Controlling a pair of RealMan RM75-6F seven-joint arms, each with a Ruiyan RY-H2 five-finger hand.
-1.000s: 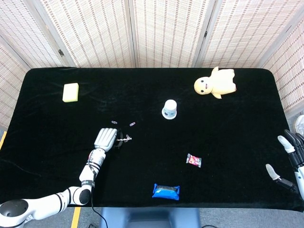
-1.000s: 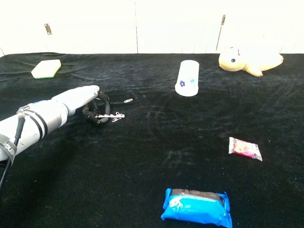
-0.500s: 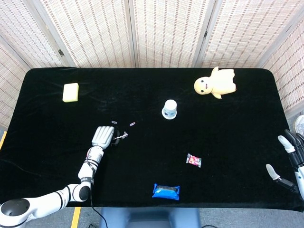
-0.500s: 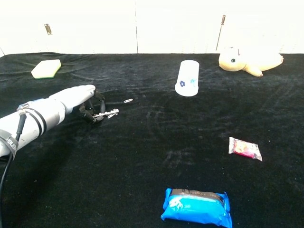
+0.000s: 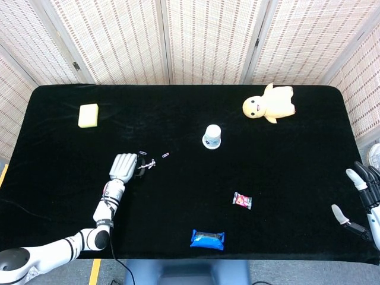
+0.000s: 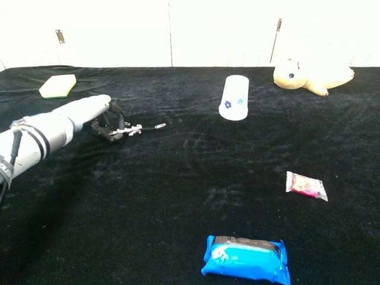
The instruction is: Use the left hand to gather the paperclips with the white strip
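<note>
My left hand [image 5: 122,167] [image 6: 89,113] lies low over the black table, its dark fingers curled around a thin white strip [image 5: 147,164] [image 6: 129,129]. The strip pokes out to the right with a few paperclips clinging to it. One loose paperclip [image 5: 165,155] [image 6: 160,126] lies just past the strip's tip. Another paperclip [image 5: 142,152] lies just beyond the fingers. My right hand [image 5: 362,199] hangs off the table's right edge, fingers spread and holding nothing.
A white cup [image 5: 212,136] [image 6: 235,97] lies at mid-table. A yellow plush toy [image 5: 268,103] sits far right, a yellow sponge [image 5: 88,115] far left. A pink candy [image 5: 242,200] and a blue snack pack [image 5: 208,239] lie near the front edge.
My left hand has slid away from the front edge and slightly left, carrying the strip and its clips up to the loose paperclips. The right hand has barely moved.
</note>
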